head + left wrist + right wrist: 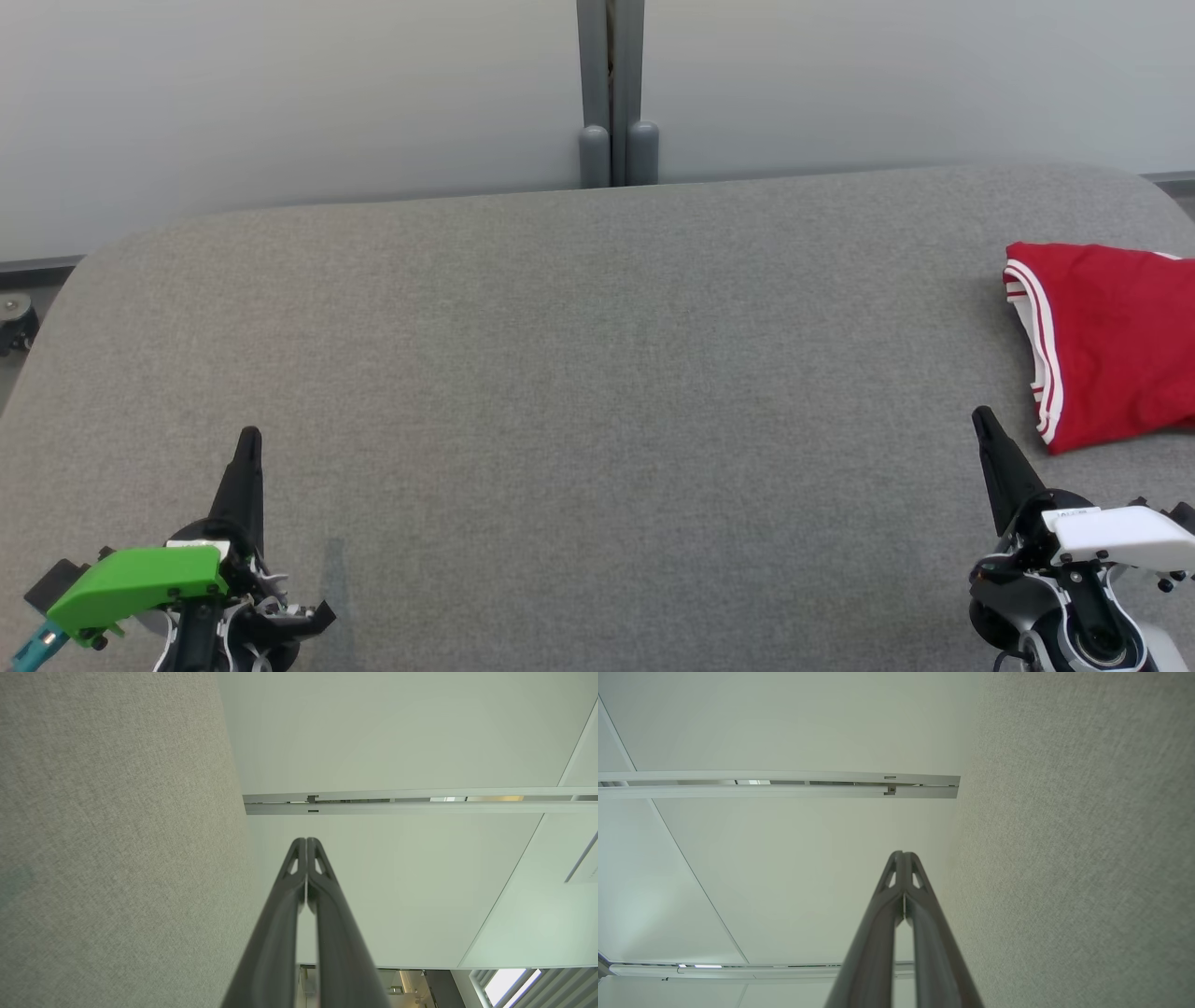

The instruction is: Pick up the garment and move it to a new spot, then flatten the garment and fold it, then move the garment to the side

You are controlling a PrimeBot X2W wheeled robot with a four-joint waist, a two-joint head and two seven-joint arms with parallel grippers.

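The garment (pixel 1111 345) is red with white-striped trim and lies folded at the far right of the grey table (pixel 579 373), partly cut off by the head view's edge. My left gripper (pixel 248 437) rests low at the near left, shut and holding nothing. Its fingertips (pixel 306 842) meet in the left wrist view. At the near right my right gripper (pixel 980 415) is shut and holding nothing, a short way to the near left of the garment. The right wrist view shows its fingers (pixel 902 855) pressed together.
Beyond the table's far edge stands a pale wall with a grey double post (pixel 616 93) in the middle. A caster wheel (pixel 14 322) sits on the floor at far left. Both wrist views look along the table cloth toward wall and ceiling panels.
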